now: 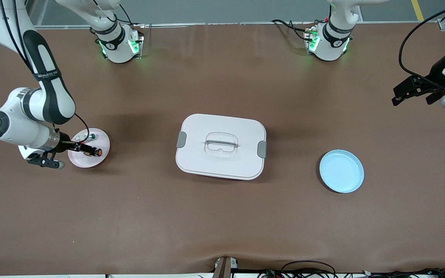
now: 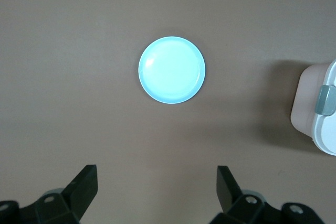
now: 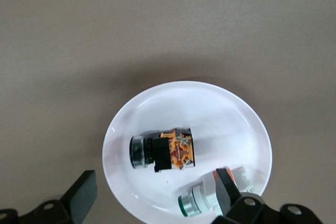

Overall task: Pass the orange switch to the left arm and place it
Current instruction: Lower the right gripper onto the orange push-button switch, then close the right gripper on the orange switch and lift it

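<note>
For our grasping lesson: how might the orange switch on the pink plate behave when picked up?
The orange switch looks stiff, hard plastic, probably light. Lying on its side, its round end might let it roll. Its blocky body should give flat faces to grip. The smooth pink plate may let it slide.

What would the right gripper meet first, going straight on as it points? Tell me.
Probably the pink plate beneath the open right gripper, or the orange switch lying on it; depth is unclear.

Brown table mat (image 1: 222, 216), evenly lit; grey floor (image 1: 222, 9) along the base edge; loose cables (image 1: 307, 266) at the camera edge.
</note>
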Robot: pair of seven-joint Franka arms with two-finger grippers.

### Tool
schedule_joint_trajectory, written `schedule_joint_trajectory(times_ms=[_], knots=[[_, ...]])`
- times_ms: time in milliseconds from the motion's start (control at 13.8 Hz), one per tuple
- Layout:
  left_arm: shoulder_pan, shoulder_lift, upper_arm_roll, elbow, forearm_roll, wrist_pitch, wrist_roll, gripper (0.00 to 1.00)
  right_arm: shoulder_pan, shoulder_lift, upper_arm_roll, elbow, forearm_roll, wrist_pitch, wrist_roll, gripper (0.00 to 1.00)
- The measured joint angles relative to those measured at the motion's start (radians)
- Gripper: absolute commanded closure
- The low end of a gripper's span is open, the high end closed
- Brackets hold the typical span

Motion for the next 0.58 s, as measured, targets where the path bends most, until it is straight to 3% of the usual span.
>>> schedule_joint_trajectory(times_ms=[581], knots=[[0.000, 0.000, 0.000, 0.000, 0.000, 0.000, 0.000, 0.00, -0.002, 0.099, 0.002, -0.024, 0.010, 0.118, -0.027, 0.00]])
